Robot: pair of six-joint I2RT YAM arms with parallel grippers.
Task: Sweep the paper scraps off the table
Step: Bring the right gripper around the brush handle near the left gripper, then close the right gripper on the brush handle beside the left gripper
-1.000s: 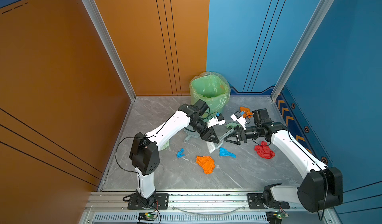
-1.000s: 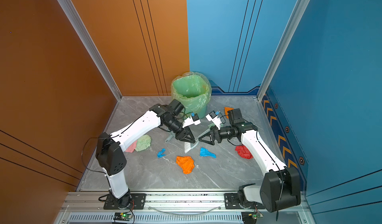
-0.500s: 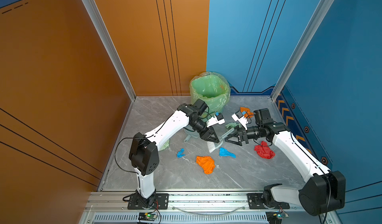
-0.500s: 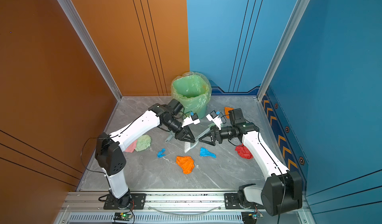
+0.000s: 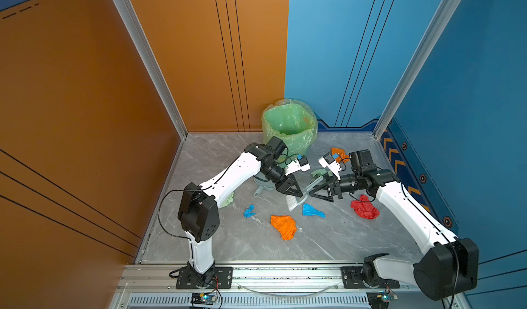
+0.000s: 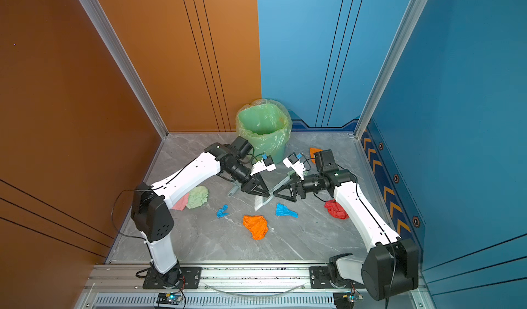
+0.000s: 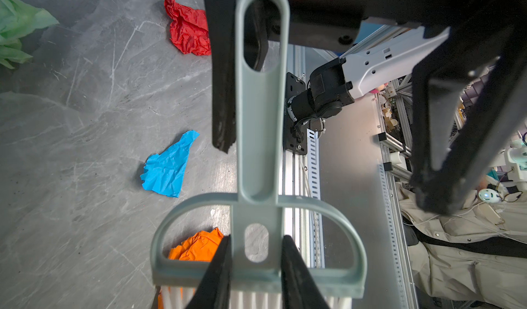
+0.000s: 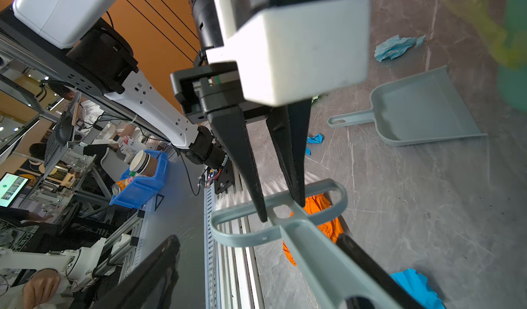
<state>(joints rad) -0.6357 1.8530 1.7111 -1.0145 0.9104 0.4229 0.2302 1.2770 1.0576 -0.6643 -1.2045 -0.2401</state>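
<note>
— Orange first: that wad (image 5: 283,227) lies in the middle of the table (image 5: 228,242), with a bright blue wad (image 5: 312,210) and a small blue scrap (image 5: 249,211) near it. A red wad (image 5: 365,210) lies by the right arm and a pale green wad (image 6: 198,196) beside the left. I see none of these paper scraps (image 5: 338,153) in the bin (image 5: 299,142).

— And the brush (image 7: 261,150)?

— Just above the bright blue wad; whether its bristles touch the table I cannot tell. The left gripper (image 5: 292,190) is clamped on its neck. The right gripper (image 5: 316,192) has its jaws apart and straddles the handle, one finger (image 7: 225,93) right beside it.

— What could go wrong?

— It looks like a handover. If the left lets go before the right closes, the brush drops and scatters the wads. A skewed pinch on that slim handle could let the bristles twist mid-sweep. The dustpan (image 8: 422,107) lies unheld beyond.
</note>
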